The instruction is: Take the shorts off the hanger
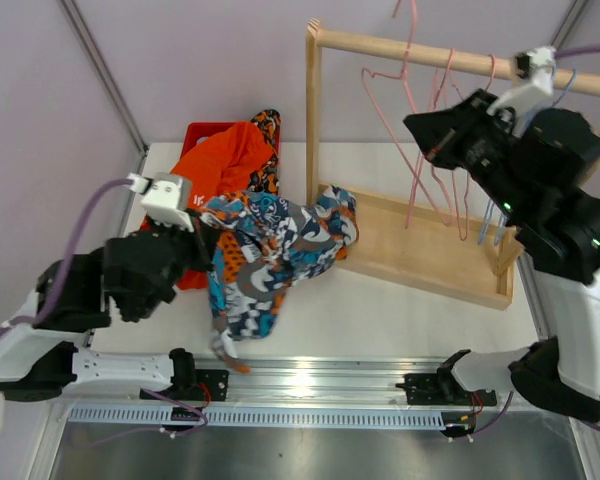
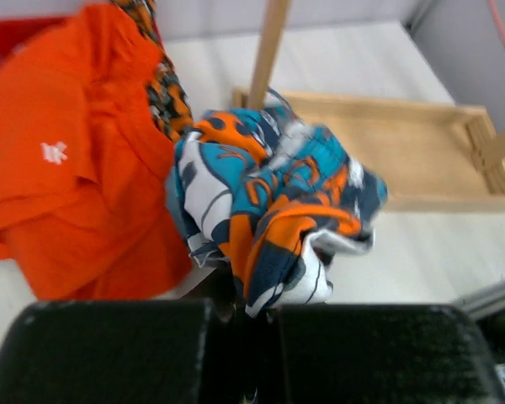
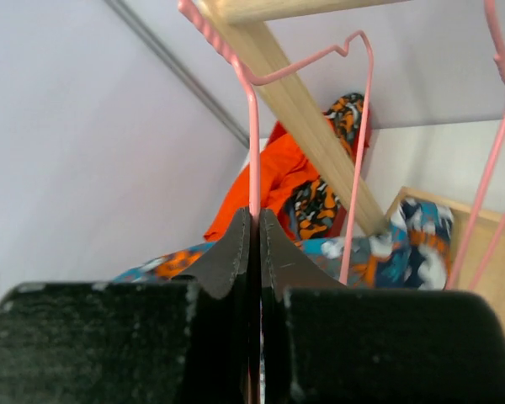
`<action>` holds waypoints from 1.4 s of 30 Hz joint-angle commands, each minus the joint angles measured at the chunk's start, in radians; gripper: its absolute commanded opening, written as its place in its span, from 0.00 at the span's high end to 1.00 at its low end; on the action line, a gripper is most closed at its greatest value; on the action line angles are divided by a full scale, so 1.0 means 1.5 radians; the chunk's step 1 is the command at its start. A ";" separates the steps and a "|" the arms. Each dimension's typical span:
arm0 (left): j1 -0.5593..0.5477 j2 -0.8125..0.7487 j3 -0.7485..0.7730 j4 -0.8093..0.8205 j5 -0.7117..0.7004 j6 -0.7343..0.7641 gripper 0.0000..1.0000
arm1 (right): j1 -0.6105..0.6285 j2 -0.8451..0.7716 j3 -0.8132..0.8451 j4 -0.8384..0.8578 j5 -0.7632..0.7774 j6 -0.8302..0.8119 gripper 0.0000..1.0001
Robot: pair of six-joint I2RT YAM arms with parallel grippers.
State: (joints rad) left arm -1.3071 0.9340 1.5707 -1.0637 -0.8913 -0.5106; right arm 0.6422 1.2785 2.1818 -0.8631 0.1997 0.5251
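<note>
Top camera first: the wave-print shorts (image 1: 275,250) were off the rail, hanging in the air just left of the wooden rack (image 1: 430,250). One end was bunched up at the left gripper (image 1: 200,245). The orange shorts (image 1: 225,155) sat behind them over a red bin (image 1: 202,132). The right gripper (image 1: 415,128) was way up by the rail, well apart from all that.

Left wrist cam: the jaws were clamped on a fold of the wave-print fabric, with the rest hanging right in front of the fingers.

Right wrist cam: the jaws were pinched tight on the wire of a pink hanger (image 3: 254,151), and the shorts were lower down.
</note>
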 commanded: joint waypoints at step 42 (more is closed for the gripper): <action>0.765 0.342 0.207 0.231 0.564 0.189 0.01 | -0.142 -0.029 -0.331 0.191 -0.161 0.048 0.99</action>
State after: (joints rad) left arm -0.1326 1.6901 1.9709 -0.7799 -0.0257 -0.2100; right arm 0.4339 1.2415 1.6989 -0.5606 0.0044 0.5816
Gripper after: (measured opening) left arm 0.993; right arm 0.040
